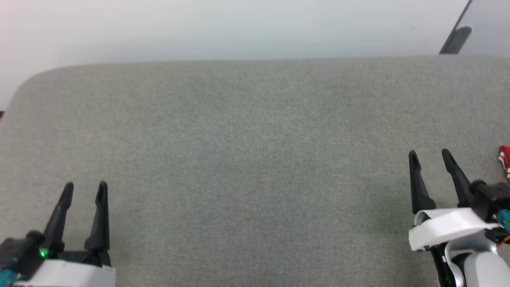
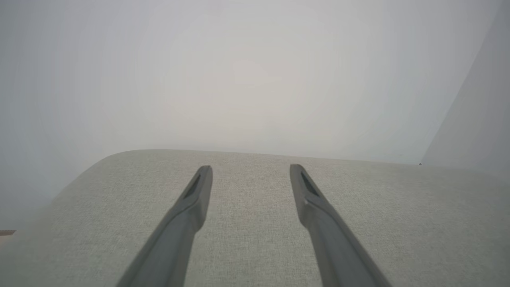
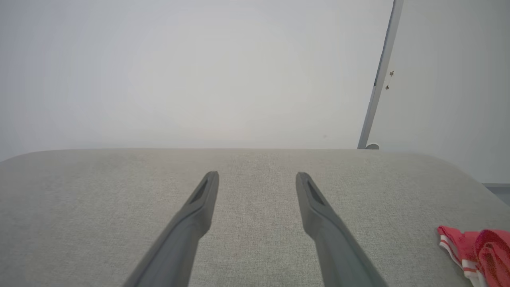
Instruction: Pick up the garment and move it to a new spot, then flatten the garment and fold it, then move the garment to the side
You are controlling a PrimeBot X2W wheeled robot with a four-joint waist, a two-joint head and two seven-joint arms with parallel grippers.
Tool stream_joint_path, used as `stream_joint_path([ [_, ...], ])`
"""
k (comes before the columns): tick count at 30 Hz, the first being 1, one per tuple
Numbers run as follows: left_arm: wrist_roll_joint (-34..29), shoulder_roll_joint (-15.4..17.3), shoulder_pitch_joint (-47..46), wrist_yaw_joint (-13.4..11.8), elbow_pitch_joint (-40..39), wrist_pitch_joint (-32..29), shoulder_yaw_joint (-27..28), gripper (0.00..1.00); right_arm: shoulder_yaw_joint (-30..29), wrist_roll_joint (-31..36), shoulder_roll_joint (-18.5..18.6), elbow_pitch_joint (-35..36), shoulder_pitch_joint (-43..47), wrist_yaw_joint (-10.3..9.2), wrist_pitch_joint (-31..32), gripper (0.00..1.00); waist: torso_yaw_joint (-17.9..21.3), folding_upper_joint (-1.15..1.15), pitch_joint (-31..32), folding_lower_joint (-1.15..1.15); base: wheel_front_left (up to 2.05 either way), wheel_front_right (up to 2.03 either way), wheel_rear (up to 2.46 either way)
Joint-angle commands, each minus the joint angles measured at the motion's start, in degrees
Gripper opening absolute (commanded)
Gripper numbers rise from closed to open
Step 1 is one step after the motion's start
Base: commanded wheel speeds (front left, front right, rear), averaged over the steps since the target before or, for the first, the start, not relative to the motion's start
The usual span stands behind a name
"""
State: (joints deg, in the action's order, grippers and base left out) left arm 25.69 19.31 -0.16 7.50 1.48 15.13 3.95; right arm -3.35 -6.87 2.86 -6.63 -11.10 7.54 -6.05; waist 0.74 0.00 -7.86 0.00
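The left gripper hovered over the near left part of the grey fabric surface. Its two long dark fingers were spread as wide as they go and pointed toward the surface's far edge. They had hold of nothing, and in the left wrist view the bare weave of the surface showed through the gap between them. The fingertips did not touch the cloth.

The far left corner of the surface was rounded, and a pale wall rose behind its far edge.

The right gripper was over the near right part of the surface, a little farther from the near edge than the left one. Its fingers were likewise fully parted with nothing between them, and a white housing sat behind them.

The garment lay on the surface at its right side, just right of the right gripper and apart from it. It appeared as a small crumpled bunch of red cloth with white-and-red striped trim (the picture's edge cut off the rest, so its full shape could not be told). In the right wrist view it sat toward the surface's right edge, beside the right finger and not touching it.

Beyond the surface's far right corner, a thin dark post slanted up against the wall.
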Motion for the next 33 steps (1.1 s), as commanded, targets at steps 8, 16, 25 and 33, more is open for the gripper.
stream_joint_path([
  [8,-0.49,-1.24,4.45,-0.04,-2.38,-0.05,1.69,1.0,-1.52,-1.56,0.14,6.19,6.11,-0.1,0.92,1.0,-0.72,0.0,2.99,0.0,0.0,0.0,0.0],
  [16,-0.9,-3.43,9.24,-0.04,-4.42,-0.05,3.22,1.0,-3.24,-4.23,0.23,11.98,11.9,-0.1,1.75,1.0,-0.15,0.0,4.65,0.0,0.0,0.0,0.0],
  [25,-0.74,-4.02,13.02,-0.04,-5.91,-0.05,3.45,1.0,-4.07,-5.54,0.09,15.04,14.87,-0.1,1.82,1.0,0.08,0.0,4.94,0.0,0.0,0.0,0.0],
  [33,-0.91,-3.84,12.43,-0.04,-6.14,-0.05,3.74,1.0,-3.4,-5.86,0.03,14.8,14.76,-0.1,1.78,1.0,-0.39,0.0,4.95,0.0,0.0,0.0,0.0],
])
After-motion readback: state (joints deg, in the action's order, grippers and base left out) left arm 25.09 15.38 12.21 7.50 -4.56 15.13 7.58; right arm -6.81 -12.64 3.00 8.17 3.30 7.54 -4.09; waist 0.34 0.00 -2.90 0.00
